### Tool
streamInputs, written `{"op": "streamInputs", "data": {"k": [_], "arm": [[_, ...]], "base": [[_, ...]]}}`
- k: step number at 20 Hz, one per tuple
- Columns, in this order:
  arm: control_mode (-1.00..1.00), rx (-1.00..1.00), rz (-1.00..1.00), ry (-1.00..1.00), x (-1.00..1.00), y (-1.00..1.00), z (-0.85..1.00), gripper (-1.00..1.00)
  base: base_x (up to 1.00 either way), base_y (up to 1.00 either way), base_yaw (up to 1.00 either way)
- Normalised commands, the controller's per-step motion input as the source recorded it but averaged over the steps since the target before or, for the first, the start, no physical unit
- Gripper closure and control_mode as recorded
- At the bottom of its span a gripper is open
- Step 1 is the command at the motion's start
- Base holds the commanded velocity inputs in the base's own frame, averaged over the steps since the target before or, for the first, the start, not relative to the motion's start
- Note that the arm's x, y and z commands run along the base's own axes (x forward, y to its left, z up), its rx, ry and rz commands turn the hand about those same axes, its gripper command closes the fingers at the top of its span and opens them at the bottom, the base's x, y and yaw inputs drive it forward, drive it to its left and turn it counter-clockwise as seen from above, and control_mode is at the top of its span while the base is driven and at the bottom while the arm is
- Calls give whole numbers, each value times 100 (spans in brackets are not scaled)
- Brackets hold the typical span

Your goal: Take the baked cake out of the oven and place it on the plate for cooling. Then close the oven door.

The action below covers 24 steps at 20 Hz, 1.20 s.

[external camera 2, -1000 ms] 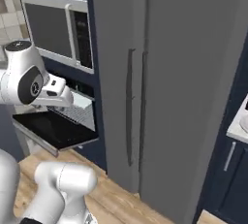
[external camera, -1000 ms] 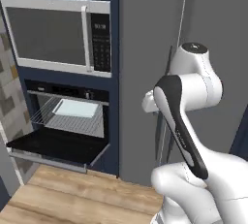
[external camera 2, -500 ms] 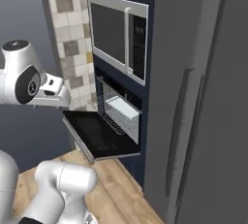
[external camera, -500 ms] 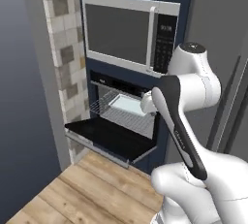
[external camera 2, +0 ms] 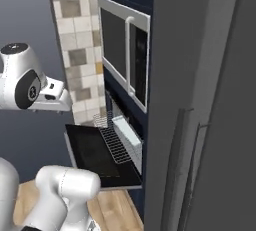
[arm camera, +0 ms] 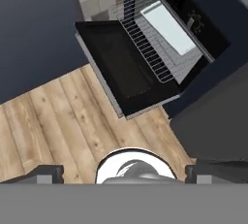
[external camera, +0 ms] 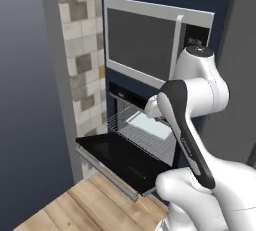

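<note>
The oven (external camera: pixel 131 106) stands open under the microwave. Its black oven door (external camera: pixel 120 159) lies dropped flat, and a wire rack (external camera: pixel 135 134) is slid partway out over it. On the rack sits the cake (external camera: pixel 148 124), a pale rectangular slab, also seen from the right (external camera 2: pixel 127 130). In the hand view the oven door (arm camera: pixel 121 68), the rack (arm camera: pixel 147 48) and the cake (arm camera: pixel 169 28) lie well below and ahead of my gripper (arm camera: pixel 130 174). The gripper is open, its fingertips (arm camera: pixel 46 173) wide apart with nothing between them. The plate is out of view.
A silver-framed microwave (external camera: pixel 142 45) sits above the oven. A tiled wall strip (external camera: pixel 77 65) and a dark grey wall (external camera: pixel 25 100) stand to the left. The tall grey fridge (external camera 2: pixel 210 125) is on the right. Wood floor (arm camera: pixel 63 121) lies under the door.
The whole picture has shifted: the base has moved, so the oven now sits nearer and is seen more from its right side. The gripper stays open and empty.
</note>
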Motion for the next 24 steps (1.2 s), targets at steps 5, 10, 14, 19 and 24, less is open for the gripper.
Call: {"op": "streamInputs", "data": {"k": [5, 10, 14, 19, 24], "arm": [[100, 0, 0, 0, 0, 0, 0, -100], [100, 0, 0, 0, 0, 0, 0, -100], [100, 0, 0, 0, 0, 0, 0, -100], [100, 0, 0, 0, 0, 0, 0, -100], [-100, -2, 0, 1, 4, 0, -11, -100]], "base": [[42, -19, 32], [6, -1, 25], [55, 0, 18], [59, 0, 9], [23, 0, 0]]}}
